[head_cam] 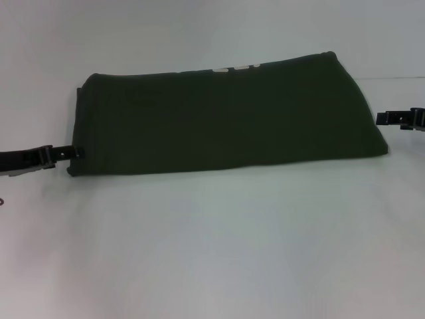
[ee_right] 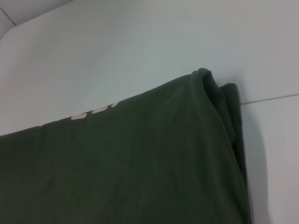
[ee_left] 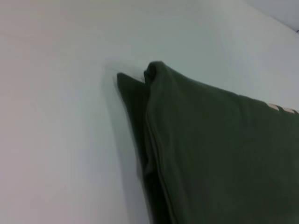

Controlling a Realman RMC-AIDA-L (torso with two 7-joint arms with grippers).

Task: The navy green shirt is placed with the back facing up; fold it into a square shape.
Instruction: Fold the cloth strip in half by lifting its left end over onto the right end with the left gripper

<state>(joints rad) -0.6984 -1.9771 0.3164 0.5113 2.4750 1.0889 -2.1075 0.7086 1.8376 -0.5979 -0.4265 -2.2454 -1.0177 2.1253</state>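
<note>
Item: navy green shirt (head_cam: 226,119), a dark olive-green cotton garment folded into a long band with plain fabric uppermost. It lies across the middle of the pale white bench (head_cam: 212,252), long axis left to right. A thin strip of cream lettering (head_cam: 234,68) shows at the far edge.

Left gripper (head_cam: 74,152): black, low at the band's near-left corner, its tip touching the cloth edge. Whether the jaws are parted or pinching fabric cannot be told.

Right gripper (head_cam: 380,119): black, at the band's right end, just beside the cloth. Jaws likewise cannot be told.

Edges: layered folds show at both ends in the wrist views, left end (ee_left: 149,140) and right end (ee_right: 224,107).

Open room: broad bare bench on the near side, narrower bare bench beyond the far edge.
</note>
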